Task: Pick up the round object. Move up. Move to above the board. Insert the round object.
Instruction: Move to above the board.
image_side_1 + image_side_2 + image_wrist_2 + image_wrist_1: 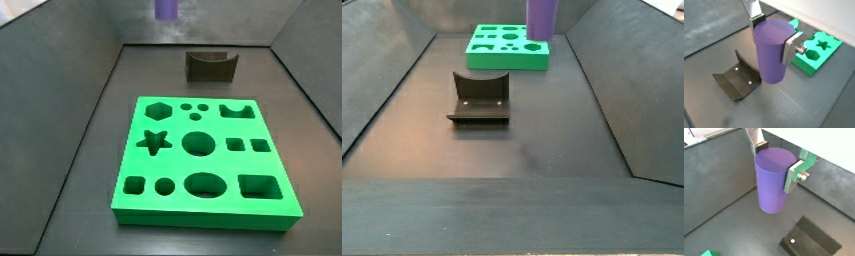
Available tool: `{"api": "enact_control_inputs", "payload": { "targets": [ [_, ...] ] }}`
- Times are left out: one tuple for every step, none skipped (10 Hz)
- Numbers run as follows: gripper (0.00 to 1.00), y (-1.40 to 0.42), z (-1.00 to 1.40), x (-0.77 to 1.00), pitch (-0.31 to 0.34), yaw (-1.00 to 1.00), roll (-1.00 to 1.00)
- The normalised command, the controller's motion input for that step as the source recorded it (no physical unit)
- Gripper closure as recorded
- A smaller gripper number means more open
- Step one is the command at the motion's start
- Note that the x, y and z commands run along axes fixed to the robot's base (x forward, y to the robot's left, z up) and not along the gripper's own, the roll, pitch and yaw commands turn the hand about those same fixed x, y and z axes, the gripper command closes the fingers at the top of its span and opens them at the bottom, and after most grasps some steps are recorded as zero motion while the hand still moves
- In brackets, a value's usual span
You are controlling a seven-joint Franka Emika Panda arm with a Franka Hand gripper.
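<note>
My gripper (776, 162) is shut on the round object (771, 188), a smooth purple upright cylinder. The silver fingers (793, 174) clamp its upper end on two opposite sides. Both wrist views show this grip; in a wrist view the gripper (774, 35) holds the cylinder (771, 60) well above the grey floor. In both side views only the cylinder's lower part shows at the top edge (166, 9) (543, 20), and the gripper is cut off. The green board (201, 160) with its many cut-outs lies flat on the floor, apart from the cylinder (817, 56) (509, 45).
The dark fixture (211, 65) stands on the floor between the board and the far wall, below and beside the held cylinder (736, 75) (811, 240) (478, 97). Sloping grey walls (80, 110) enclose the floor. A green corner of the board (709, 253) shows in a wrist view.
</note>
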Motion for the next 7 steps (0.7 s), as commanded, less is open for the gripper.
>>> {"api": "enact_control_inputs", "payload": {
  "targets": [
    [1.00,0.07,0.68,0.02,0.083,-0.03,-0.07],
    [1.00,0.06,0.56,0.02,0.083,-0.03,-0.07],
    [1.00,0.04,0.33,0.02,0.084,-0.03,-0.06],
    [1.00,-1.00,0.19,0.02,0.246,-0.20,0.12],
    [1.00,-1.00,0.16,0.02,0.221,-0.16,0.14],
    [1.00,-1.00,0.17,0.03,0.197,-0.10,0.14],
    [1.00,-1.00,0.18,0.03,0.146,-0.04,0.06]
  ]
}}
